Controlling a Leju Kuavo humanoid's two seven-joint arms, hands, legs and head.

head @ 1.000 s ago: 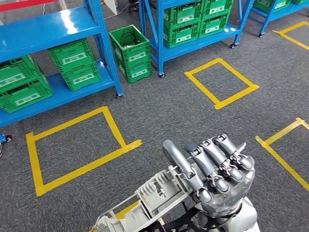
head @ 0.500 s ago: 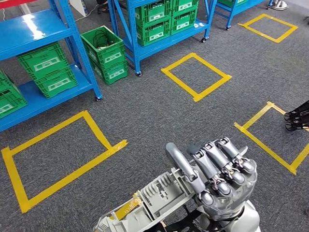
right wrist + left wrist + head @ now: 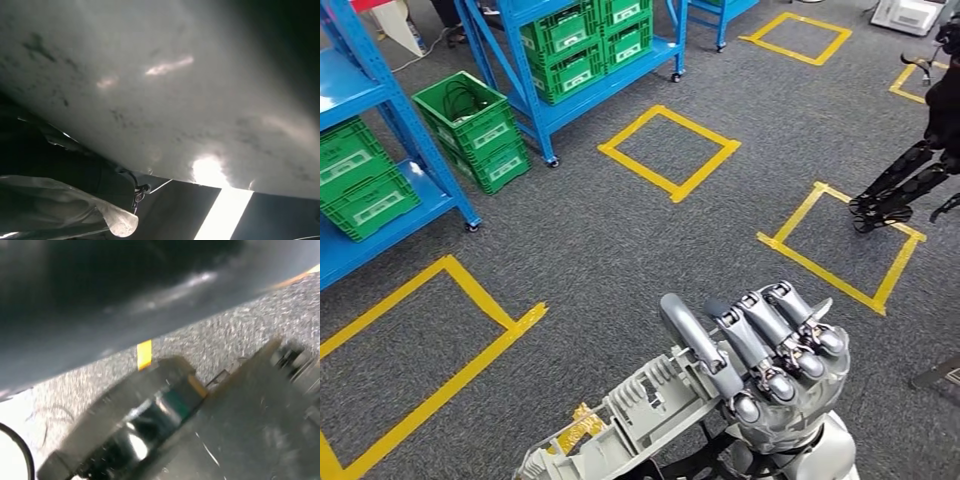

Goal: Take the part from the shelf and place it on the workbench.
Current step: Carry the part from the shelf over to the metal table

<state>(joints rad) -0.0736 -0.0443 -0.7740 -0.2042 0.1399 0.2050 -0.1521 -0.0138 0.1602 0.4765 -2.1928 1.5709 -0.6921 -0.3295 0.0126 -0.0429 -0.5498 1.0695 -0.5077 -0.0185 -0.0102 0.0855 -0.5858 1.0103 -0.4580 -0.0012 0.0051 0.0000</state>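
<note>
- Part (image 3: 644, 410) lies low in the head view, a long pale grey plastic moulding with ribs and small pockets on its upper face, carried over the grey carpet (image 3: 637, 240)
- Its long axis runs from the right robot hand (image 3: 765, 355) down and across toward the robot's left side, the far end dropping out at the lower edge of the head view
- The right robot hand is clenched around the part's right end, fingers (image 3: 773, 340) curled over the top edge, so the part sits directly in its grasp and stretches away to the left
- The left robot hand I cannot make out; the left wrist view is blurred, with what looks like the part's underside above carpet, so whether that hand supports the far end cannot be told
- The blue shelves (image 3: 546, 60) with green crates (image 3: 475, 120) stand well apart, up and to the left, so I judge the picking done and the carrying under way
- No desk is seen ahead; yellow tape squares (image 3: 667, 150) mark the floor, and a dark legged machine (image 3: 901, 180) stands far right
- My judgement: with the grip seen at one end only, the long free end can swing or sag, so setting down calls for keeping the axis level and landing the free end along the desk edge, not across it
</note>
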